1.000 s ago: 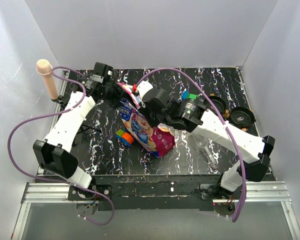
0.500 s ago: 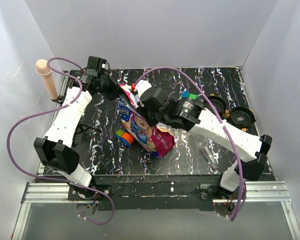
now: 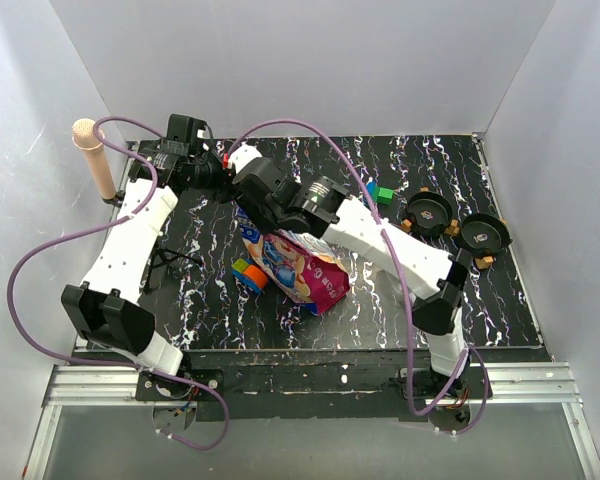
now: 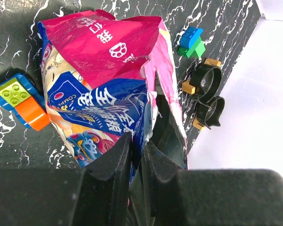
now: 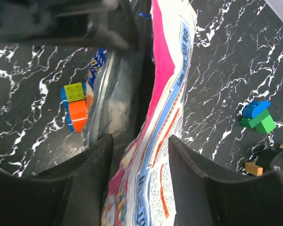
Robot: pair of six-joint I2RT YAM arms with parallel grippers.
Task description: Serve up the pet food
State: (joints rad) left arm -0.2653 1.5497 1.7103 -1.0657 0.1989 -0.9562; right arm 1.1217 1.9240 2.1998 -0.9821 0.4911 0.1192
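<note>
The glossy magenta and blue pet food bag [image 3: 302, 270] lies at the table's middle, its top lifted toward the back left. Its kibble stays hidden inside the bag. In the left wrist view my left gripper [image 4: 140, 147] is shut on the blue edge of the bag's [image 4: 104, 56] open mouth. My left gripper [image 3: 212, 172] and right gripper [image 3: 244, 178] meet at that top. In the right wrist view my right gripper [image 5: 139, 150] stands open, straddling the bag's [image 5: 172, 89] other wall without pinching it; silvery lining shows beside it.
Two black bowls [image 3: 427, 212] [image 3: 483, 234] with orange-brown tabs sit at the back right. A blue-green block [image 3: 380, 192] lies near them, and an orange, blue and green block [image 3: 248, 275] rests against the bag's left side. A beige cylinder [image 3: 93, 155] stands at the far left.
My right gripper has opened and swung left and back to the bag's top. My left gripper has closed onto the bag's edge and shifted slightly back and left.
</note>
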